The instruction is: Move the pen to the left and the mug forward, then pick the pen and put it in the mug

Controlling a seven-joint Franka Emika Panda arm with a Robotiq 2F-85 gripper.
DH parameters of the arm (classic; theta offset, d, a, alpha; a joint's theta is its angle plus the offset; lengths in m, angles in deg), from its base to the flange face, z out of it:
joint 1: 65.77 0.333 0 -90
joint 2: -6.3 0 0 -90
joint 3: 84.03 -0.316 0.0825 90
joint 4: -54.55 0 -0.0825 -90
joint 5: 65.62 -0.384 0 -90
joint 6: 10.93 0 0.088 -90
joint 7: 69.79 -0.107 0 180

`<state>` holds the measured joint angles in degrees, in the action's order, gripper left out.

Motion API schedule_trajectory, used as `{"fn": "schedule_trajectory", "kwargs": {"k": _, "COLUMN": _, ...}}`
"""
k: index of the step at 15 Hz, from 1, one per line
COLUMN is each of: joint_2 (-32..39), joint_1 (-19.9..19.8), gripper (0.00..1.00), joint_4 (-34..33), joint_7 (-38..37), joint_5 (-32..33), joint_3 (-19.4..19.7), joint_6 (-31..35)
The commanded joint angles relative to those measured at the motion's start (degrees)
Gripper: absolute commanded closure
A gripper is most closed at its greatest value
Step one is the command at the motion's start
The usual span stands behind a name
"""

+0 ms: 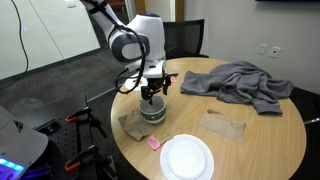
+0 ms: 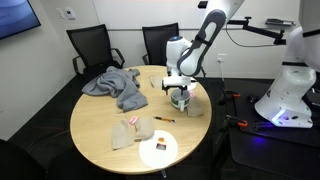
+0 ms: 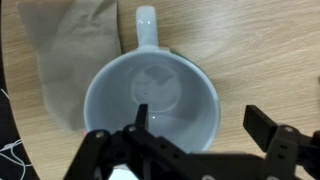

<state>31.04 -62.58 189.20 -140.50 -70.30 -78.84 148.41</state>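
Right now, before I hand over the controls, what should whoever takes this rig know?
End effector: open and low over the mug, one finger inside the rim and the other outside. Nothing is gripped.
Mug: upright and empty, beside a brown napkin.
Pen: lying on the table between the mug and the white plate, apart from both.
Done: cannot tell whether the pen was already shifted.
Left: move the mug forward, then pick the pen and drop it in the mug.
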Motion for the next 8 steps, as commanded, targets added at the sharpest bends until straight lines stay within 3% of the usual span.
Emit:
{"fn": "schedule_trajectory", "kwargs": {"k": 1, "joint_2": 1.8, "joint_1": -0.4, "gripper": 0.32, "joint_4": -1.5, "joint_7": 2.6, "joint_5": -2.5, "joint_3": 0.2, "joint_6": 1.2}}
{"fn": "schedule_trajectory", "kwargs": {"k": 8, "joint_2": 3.6, "joint_1": -0.5, "gripper": 0.86, "joint_4": -3.3, "joint_7": 3.8, "joint_5": -3.6, "joint_3": 0.1, "joint_6": 1.1}}
